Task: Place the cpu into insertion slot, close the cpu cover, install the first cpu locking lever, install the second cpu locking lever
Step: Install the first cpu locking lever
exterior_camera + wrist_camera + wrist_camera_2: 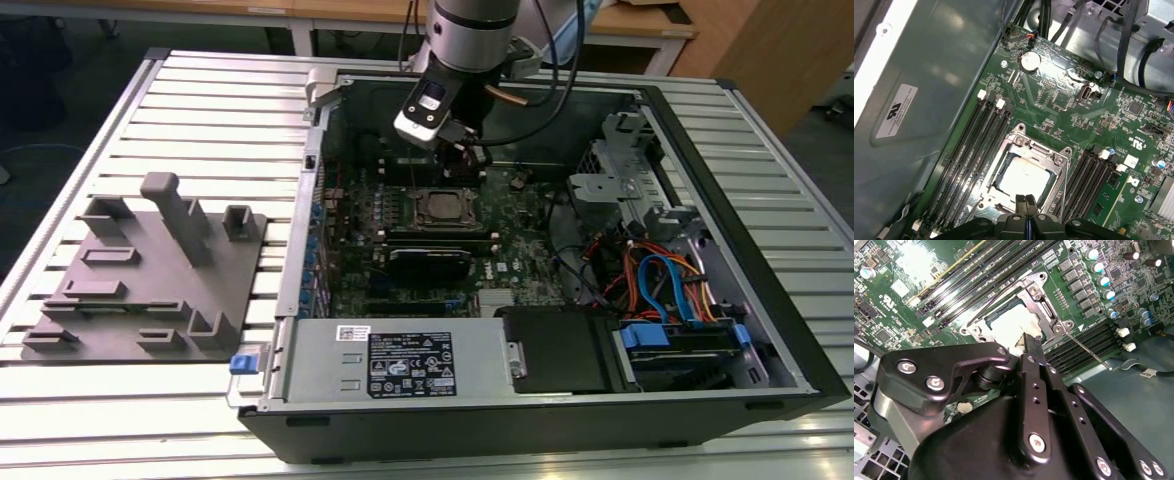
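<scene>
Already cpu sits under cpu cover; jaws pinched above.

cpu within cpu cover window, memory slots on both sides, pincer over cpu edge

Even overhead room light whitens the slatted table; the interior of the computer case lies in softer shade. In both wrist views the cpu glares to near white. In the first wrist view the case wall carries a broad, pale sheen.
</scene>
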Available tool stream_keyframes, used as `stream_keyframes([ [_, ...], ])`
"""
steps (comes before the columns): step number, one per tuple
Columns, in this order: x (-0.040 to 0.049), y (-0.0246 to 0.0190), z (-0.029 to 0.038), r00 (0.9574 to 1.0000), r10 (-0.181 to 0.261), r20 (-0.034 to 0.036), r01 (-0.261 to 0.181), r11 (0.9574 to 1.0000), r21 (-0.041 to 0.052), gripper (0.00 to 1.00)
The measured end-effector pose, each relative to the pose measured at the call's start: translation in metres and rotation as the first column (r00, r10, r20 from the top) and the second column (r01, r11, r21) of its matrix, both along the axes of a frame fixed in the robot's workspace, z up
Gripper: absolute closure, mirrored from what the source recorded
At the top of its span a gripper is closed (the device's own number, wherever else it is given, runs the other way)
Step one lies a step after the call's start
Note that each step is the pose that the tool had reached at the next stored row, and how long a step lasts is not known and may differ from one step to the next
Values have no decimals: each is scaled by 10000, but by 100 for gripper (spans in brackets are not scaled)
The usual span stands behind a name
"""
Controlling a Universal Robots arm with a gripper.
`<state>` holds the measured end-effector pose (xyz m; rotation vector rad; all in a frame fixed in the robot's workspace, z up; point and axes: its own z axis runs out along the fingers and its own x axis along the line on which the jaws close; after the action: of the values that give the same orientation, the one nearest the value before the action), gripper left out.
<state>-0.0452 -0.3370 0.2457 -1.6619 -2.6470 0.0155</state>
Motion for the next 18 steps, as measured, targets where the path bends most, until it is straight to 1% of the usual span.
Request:
stream_keyframes([
  [12,0,0,0,10000,26,0,-26,10000,0,90],
  [15,0,0,0,9998,193,0,-193,9998,1,90],
  [18,0,0,0,9984,559,1,-559,9984,1,90],
])
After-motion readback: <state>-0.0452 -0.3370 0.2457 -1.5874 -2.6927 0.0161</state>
